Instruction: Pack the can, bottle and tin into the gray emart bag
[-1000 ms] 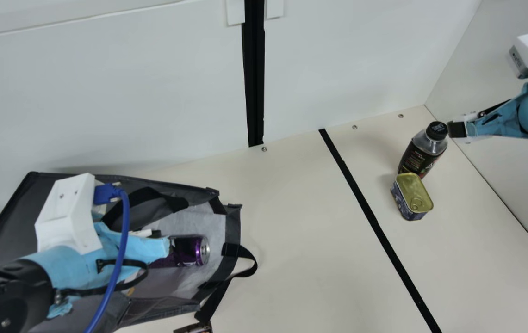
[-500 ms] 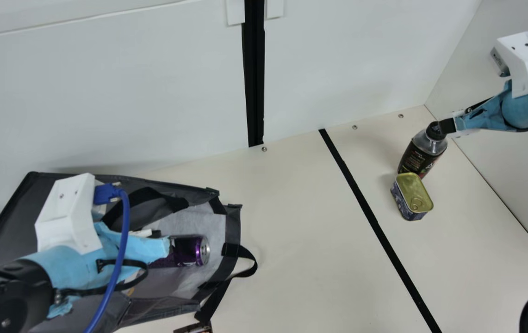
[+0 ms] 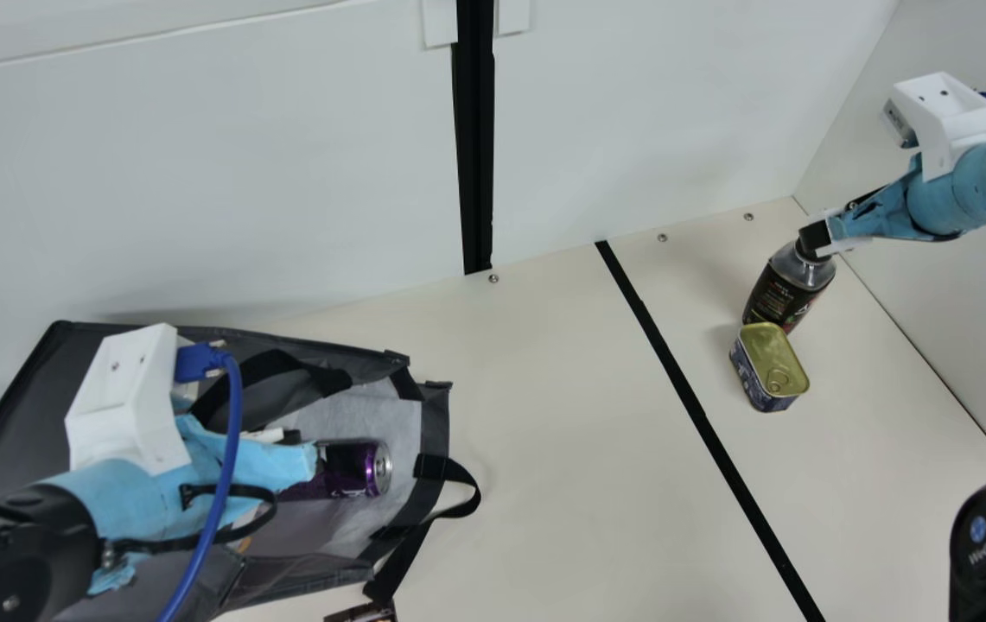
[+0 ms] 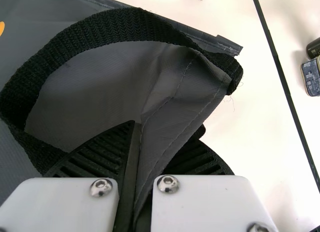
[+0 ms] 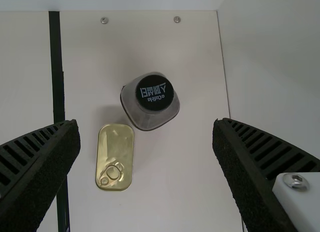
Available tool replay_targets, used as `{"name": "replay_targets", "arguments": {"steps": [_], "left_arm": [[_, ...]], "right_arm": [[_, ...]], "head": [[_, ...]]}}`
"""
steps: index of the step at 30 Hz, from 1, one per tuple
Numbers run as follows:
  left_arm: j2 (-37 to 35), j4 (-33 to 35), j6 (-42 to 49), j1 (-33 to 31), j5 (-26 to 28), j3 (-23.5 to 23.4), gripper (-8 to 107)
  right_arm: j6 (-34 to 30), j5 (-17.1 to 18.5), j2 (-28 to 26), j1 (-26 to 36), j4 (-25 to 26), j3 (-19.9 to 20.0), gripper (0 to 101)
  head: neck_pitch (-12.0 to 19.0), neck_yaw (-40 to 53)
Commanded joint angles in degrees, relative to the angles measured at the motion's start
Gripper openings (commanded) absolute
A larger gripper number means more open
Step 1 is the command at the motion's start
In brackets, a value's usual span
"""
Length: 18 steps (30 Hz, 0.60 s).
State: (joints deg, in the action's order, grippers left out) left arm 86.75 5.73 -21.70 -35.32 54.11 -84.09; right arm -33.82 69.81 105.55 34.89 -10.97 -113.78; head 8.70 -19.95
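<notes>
The left tool (image 3: 298, 462) is clenched on a fold of the gray emart bag (image 3: 17, 393); the left wrist view shows the fabric pinched between its ribbed fingers (image 4: 102, 152), with a black handle (image 4: 95, 30) looping beside them. The right tool (image 3: 814, 240) is released, its fingers (image 5: 42, 169) spread wide over the desk (image 3: 579, 432), and in the main view its tips overlap the cap of the bottle (image 3: 779, 298). The bag lies on its side at the robot's left, mouth toward the right, and the purple can (image 3: 359, 469) rests lengthwise inside that mouth on the pale lining, its silver end facing out. Whether the left tool touches the can, I cannot tell. The bottle stands upright on the desk near the right wall (image 3: 933, 302), capped in black. Just beside it, nearer the robot, sits the tin (image 3: 772, 358), gold lid and pull ring up. A black strip (image 3: 700, 419) runs along the desk between the bag and these two.
</notes>
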Motion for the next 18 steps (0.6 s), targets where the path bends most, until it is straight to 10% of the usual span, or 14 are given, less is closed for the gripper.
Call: {"name": "replay_targets", "arguments": {"steps": [1,18], "left_arm": [[0.0,0.0,0.0,0.0,0.0,0.0,10],[0.0,0.0,0.0,0.0,0.0,0.0,10]], "right_arm": [[0.2,0.1,0.9,-0.2,0.1,-0.6,91],[1.2,0.1,8.0,-2.1,1.1,-5.4,91]], "head": [[1.3,0.0],[1.3,0.0]]}}
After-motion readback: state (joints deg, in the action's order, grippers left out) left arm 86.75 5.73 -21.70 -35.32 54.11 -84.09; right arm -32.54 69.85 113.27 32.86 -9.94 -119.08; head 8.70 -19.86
